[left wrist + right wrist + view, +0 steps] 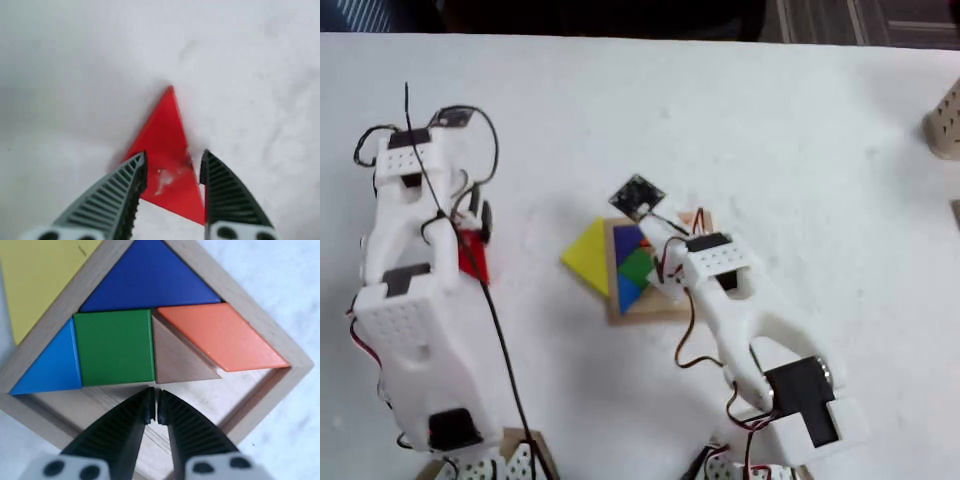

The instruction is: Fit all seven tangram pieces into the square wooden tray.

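Left tool point(173, 153), spread, straddles the red triangle point(165, 125), apex pointing ahead; right tool point(156, 401), pressed together, hangs over the tray point(241, 295).

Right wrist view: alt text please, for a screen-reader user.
The right arm's jaws, shut, hang over the bare part of a square wooden tray that holds five pieces: dark blue triangle, orange parallelogram, green square, light blue triangle and plain wood triangle. A yellow piece lies outside the tray's rim.

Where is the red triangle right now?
In the high view, the red triangle lies on the table left of the wooden tray, between the left gripper's open fingers.
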You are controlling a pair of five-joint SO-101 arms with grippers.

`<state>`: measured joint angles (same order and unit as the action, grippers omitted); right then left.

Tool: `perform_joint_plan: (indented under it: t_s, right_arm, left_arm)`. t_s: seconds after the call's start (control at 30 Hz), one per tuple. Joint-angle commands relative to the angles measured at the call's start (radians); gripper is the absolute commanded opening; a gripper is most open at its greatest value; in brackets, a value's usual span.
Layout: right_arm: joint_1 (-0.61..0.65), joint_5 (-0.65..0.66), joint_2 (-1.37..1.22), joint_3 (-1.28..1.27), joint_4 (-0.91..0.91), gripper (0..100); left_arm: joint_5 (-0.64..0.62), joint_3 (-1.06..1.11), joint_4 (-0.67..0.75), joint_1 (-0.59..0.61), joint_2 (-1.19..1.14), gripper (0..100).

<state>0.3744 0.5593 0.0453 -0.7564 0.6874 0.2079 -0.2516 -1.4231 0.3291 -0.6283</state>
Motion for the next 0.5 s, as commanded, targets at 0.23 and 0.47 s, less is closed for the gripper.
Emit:
perform_joint_plan:
  t_s: [0.23, 0.47]
  right_arm:
    - [0.021, 0.015, 0.001, 0.025, 0.015, 1.8]
    - [0.021, 0.015, -0.001, 0.025, 0.015, 1.8]
  left_arm:
    - [0.416, 0.555, 0.384, -0.044, 0.398, 32]
    - [0.557, 0.632, 0.516, -0.005, 0.418, 33]
